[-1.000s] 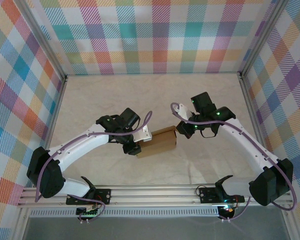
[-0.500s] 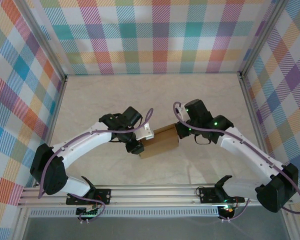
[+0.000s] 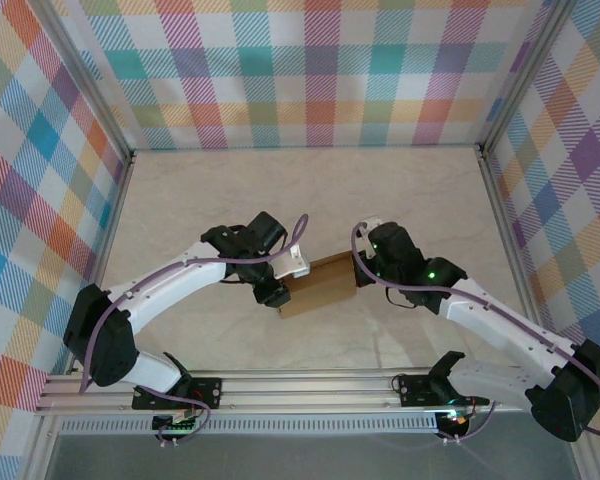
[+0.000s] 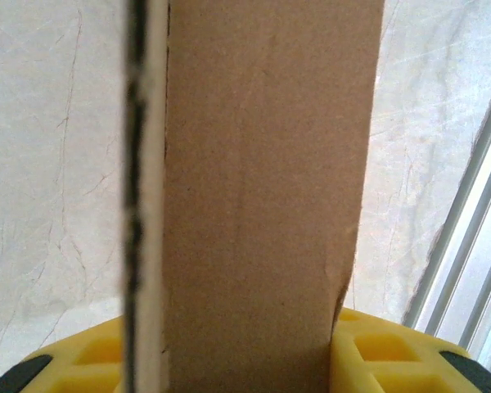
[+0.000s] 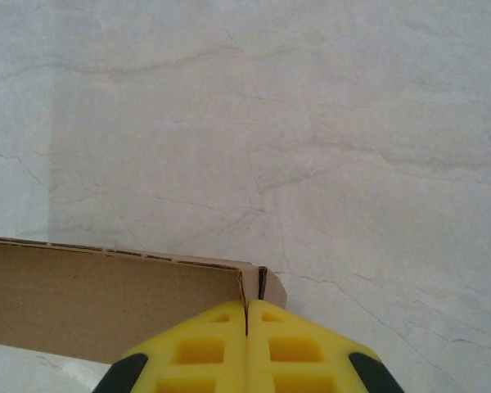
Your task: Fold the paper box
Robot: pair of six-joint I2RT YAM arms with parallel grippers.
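Plaid walls [image 3: 320,70] close in three sides of a pale, marble-veined table [image 3: 180,200]. Both arms reach inward from its near edge and meet around the middle of the surface. The left arm [image 3: 170,290] comes in from the near left corner and the right arm [image 3: 490,320] from the near right.

Between them lies the paper box [image 3: 318,285], plain brown and already a shallow rectangular shape. Its long axis runs roughly along the near edge, with the right end tipped a little toward the far edge.

The left gripper [image 3: 280,288] is clamped on the box's left end. In the left wrist view a cardboard panel rises straight up between the yellow pads [image 4: 376,360].

The right gripper [image 5: 246,315] is pressed closed with thin cardboard between its fingers. Its tip sits at the corner of the box's right end, and the box stretches away to that claw's left.

With the left end held, the next move probably belongs to the right claw. The open right end lies directly in front of it, so it could push that end flap in along the box's length.
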